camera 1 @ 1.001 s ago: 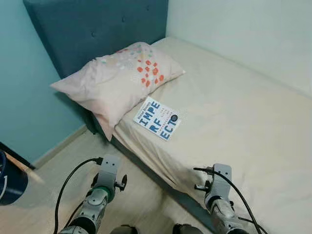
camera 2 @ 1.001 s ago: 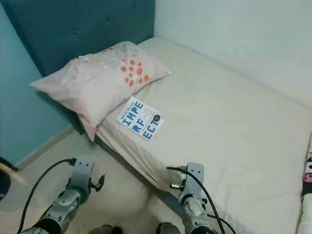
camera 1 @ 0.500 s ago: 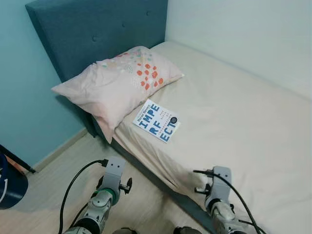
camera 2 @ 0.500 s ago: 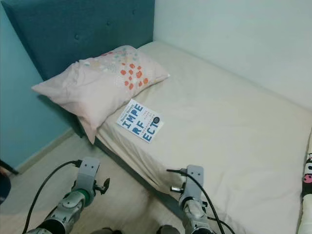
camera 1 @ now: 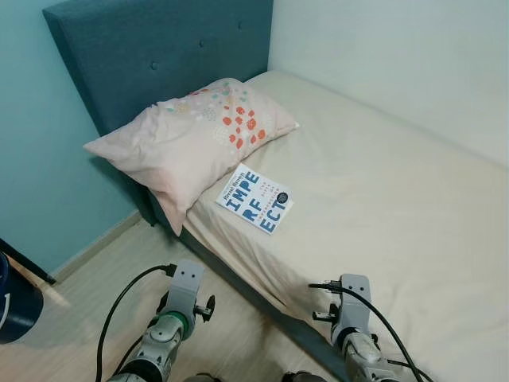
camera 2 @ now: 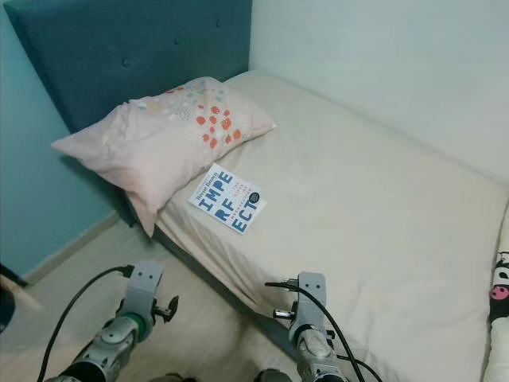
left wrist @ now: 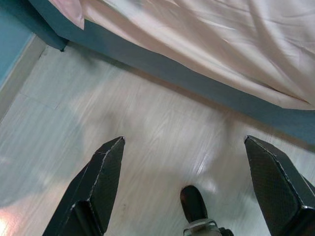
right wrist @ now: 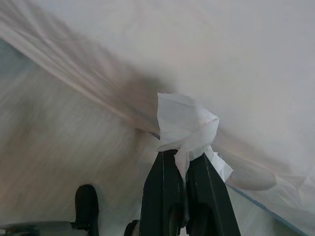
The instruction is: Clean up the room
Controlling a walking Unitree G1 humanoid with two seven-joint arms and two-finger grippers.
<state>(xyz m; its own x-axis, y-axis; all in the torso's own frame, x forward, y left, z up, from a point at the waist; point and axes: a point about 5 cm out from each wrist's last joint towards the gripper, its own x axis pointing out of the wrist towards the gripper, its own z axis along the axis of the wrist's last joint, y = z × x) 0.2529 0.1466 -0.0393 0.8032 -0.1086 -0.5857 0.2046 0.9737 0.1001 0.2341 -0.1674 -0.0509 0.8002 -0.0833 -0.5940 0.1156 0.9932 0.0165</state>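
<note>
Tissue point(right wrist: 186, 129) pinched tight in right gripper point(right wrist: 183, 169); left gripper point(left wrist: 184, 184) spread wide, empty. Best kept clamped until binned.

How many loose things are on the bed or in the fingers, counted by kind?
Pillow: 1, at the head of the bed.
Book: 1, flat beside the pillow.
Crumpled tissue: 1, held by the right gripper.
Patterned folded bedding: 1, at the far right edge of the bed.
Total: 4.
</note>
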